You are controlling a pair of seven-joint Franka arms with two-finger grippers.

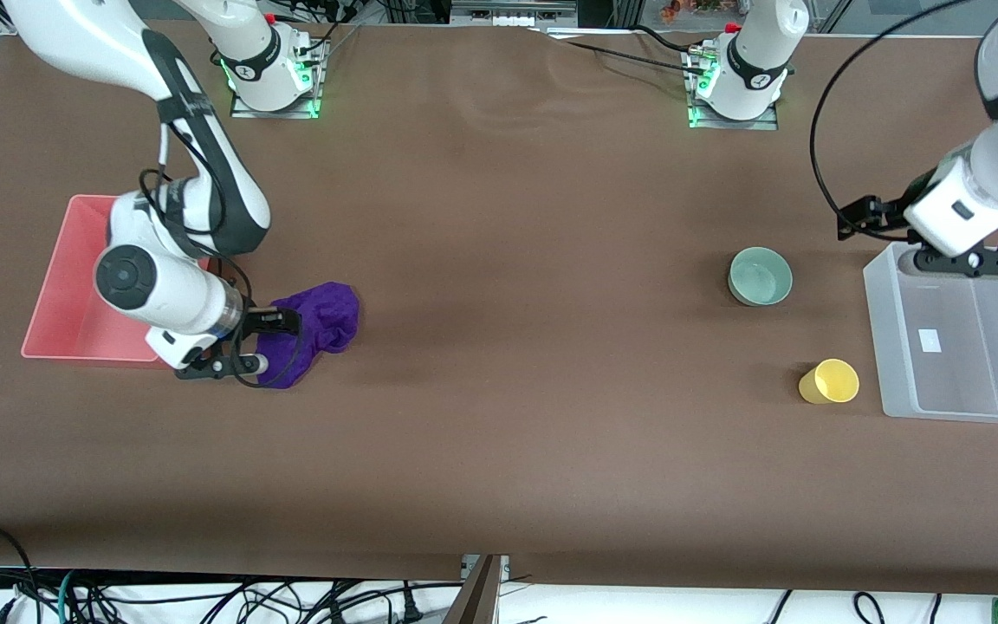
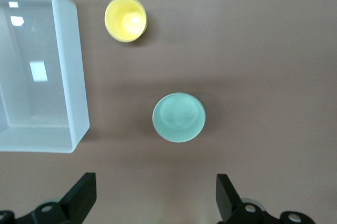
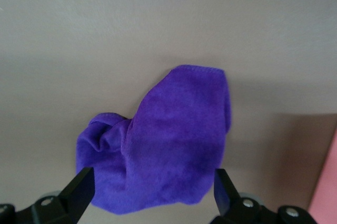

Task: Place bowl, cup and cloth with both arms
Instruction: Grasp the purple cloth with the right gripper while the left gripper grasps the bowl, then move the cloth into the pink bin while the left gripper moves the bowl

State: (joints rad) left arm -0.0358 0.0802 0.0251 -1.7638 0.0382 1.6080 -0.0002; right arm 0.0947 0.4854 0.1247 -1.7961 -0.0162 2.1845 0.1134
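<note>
The right gripper (image 1: 235, 360) hangs low at the right arm's end of the table, its two black fingers (image 3: 79, 187) spread wide apart with nothing between them. In the right wrist view the fingers frame the edge of the cloth (image 3: 160, 139) that lies closest to them, one on each side, though whether they touch the fabric cannot be told. The cloth (image 1: 313, 334), a crumpled purple heap, lies on the brown table (image 1: 508, 347) just beside this gripper, toward the table's middle. A pink tray (image 1: 66, 286) sits on the gripper's outer side, right at the end of the table, partly covered by the right arm (image 1: 178, 286).

The left gripper (image 1: 971, 260) is held up over the edge of a clear plastic bin (image 1: 954, 347) at the left arm's end of the table. Its fingers (image 2: 81, 195) also stand wide open and hold nothing. In the left wrist view the bowl (image 2: 179, 117) shows out ahead of the open fingers, roughly in line with the gap between them. The pale green bowl (image 1: 760, 276) stands upright on the table near the bin, toward the table's middle. The yellow cup (image 1: 829, 382) stands upright on the table closer to the front camera than the bowl, just beside the bin's wall and well apart from the bowl.
</note>
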